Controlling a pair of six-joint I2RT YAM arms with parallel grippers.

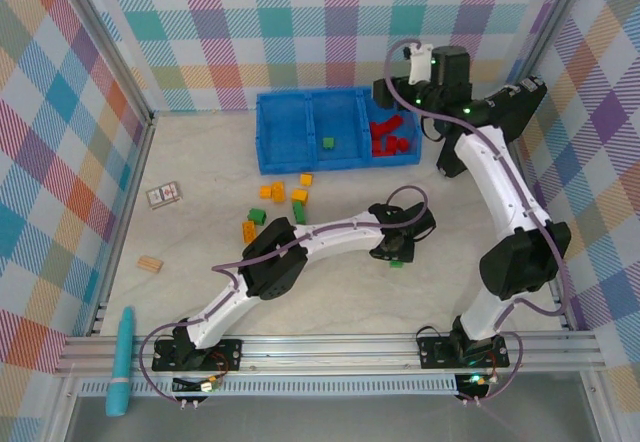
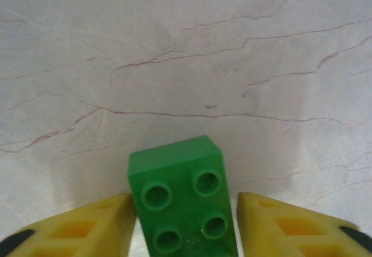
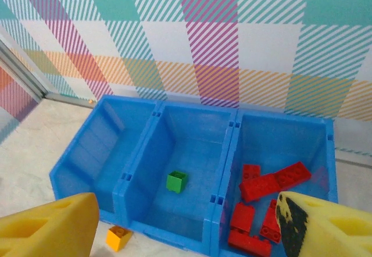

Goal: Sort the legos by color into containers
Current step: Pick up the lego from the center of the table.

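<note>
A green lego lies studs-up on the marbled table between the yellow fingers of my left gripper. The left pad touches it and a thin gap shows at the right pad. From above, the left gripper is low over that green lego. My right gripper hangs open and holds nothing over the blue tray, at its right end. The right container holds several red legos; the middle one holds one green lego. Orange and green legos lie loose in front of the tray.
A printed card and a tan wooden block lie at the table's left. A teal tool rests on the front rail. An orange lego sits against the tray's front wall. Checked walls stand close around.
</note>
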